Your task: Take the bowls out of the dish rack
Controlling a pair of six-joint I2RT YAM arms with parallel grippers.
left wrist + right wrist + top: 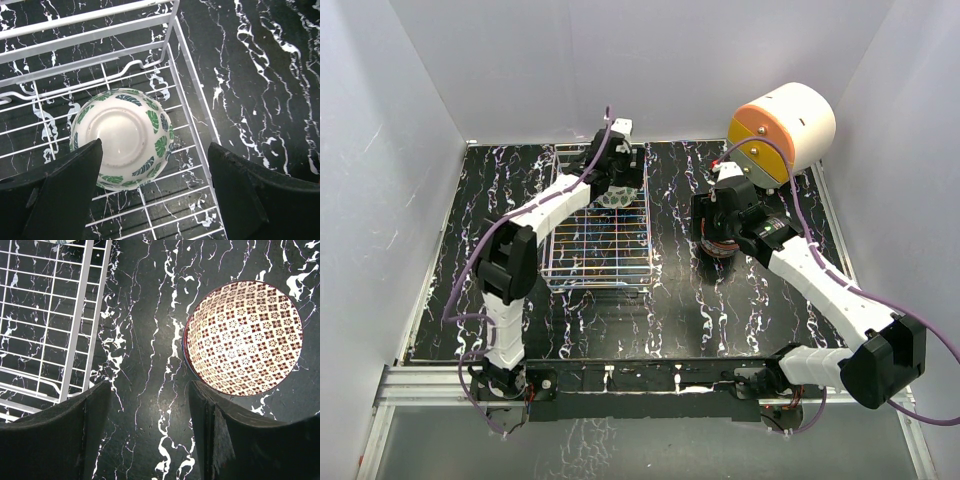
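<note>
The dish rack [600,250] is a wire basket on the black marbled table, and one bowl [122,145] lies in its far right corner. This bowl has a white centre and a band of green leaves. My left gripper [155,150] hangs open just above it, the left finger over the bowl's near edge and the right finger out over the rack's side wire. A second bowl [245,337], with a red-and-white pattern inside, stands upright on the table right of the rack. My right gripper [149,385] is open over bare table, its right finger at that bowl's rim.
A large white-and-orange cylindrical unit [782,130] lies at the back right, close behind the right arm. White walls enclose the table on three sides. The rest of the rack [50,315] shows only bare wire.
</note>
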